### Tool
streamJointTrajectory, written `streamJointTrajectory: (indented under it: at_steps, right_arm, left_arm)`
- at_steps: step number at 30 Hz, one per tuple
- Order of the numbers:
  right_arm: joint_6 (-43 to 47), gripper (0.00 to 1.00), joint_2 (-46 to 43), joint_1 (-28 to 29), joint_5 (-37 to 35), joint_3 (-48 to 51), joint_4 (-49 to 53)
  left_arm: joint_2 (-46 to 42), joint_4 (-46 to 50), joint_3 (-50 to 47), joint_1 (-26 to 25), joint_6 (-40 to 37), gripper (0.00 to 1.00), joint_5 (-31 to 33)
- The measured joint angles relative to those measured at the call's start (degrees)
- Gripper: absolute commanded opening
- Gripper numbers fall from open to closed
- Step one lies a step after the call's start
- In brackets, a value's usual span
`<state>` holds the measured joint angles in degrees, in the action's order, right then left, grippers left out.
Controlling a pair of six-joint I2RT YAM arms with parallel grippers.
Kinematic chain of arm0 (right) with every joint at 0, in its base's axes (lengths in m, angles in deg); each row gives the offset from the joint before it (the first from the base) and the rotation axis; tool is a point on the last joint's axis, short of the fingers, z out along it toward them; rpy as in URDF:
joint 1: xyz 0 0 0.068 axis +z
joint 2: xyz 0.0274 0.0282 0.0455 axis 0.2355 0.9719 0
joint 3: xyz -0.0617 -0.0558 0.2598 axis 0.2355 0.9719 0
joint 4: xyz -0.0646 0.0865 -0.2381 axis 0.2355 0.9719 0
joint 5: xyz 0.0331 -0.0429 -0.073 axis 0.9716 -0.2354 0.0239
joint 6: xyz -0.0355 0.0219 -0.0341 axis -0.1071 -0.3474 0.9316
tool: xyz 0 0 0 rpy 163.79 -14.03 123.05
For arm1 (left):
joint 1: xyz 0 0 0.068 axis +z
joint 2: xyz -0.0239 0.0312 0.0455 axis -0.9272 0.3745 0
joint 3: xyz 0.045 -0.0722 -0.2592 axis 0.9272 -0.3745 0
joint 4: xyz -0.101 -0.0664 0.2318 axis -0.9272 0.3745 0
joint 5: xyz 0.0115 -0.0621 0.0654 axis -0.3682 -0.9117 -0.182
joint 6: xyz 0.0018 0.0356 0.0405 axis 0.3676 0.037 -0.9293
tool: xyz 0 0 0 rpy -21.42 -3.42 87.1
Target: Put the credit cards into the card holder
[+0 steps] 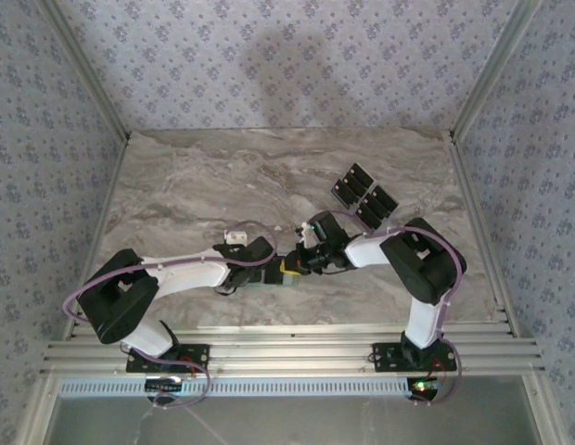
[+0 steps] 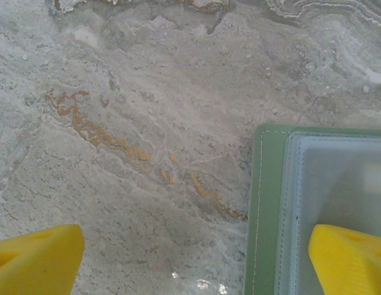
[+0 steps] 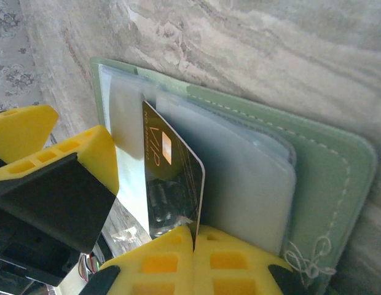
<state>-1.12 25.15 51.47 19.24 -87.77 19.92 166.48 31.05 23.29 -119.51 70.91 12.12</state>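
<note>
Two pincers share one job here. The right pincer [image 3: 194,236] is clenched on the near edge of a black credit card [image 3: 172,178] with gold VIP lettering. It holds the card on edge, with the far end at the mouth of a clear sleeve inside the opened card holder [image 3: 319,160], so a push along the card's length should slide it home. The holder lies flat on the worktop [image 1: 223,176], between the two arms. The left pincer [image 2: 195,243] is spread wide, with one finger [image 2: 350,258] over the holder's sleeves and the other over bare stone. I judge that it pins the holder against sliding, though actual contact is hard to make out. The spare cards [image 1: 364,197] lie clustered farther back, beside the right arm.
</note>
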Motion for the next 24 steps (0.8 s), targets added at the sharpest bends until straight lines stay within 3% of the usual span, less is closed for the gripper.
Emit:
streamJointTrajectory:
  at_steps: [24]
  right_arm:
    - [0.87, 0.00, 3.89, 0.94, 1.99, -6.12, 4.46]
  left_arm:
    - [-0.04, -0.28, -0.24, -0.04, 0.00, 0.95, 0.17]
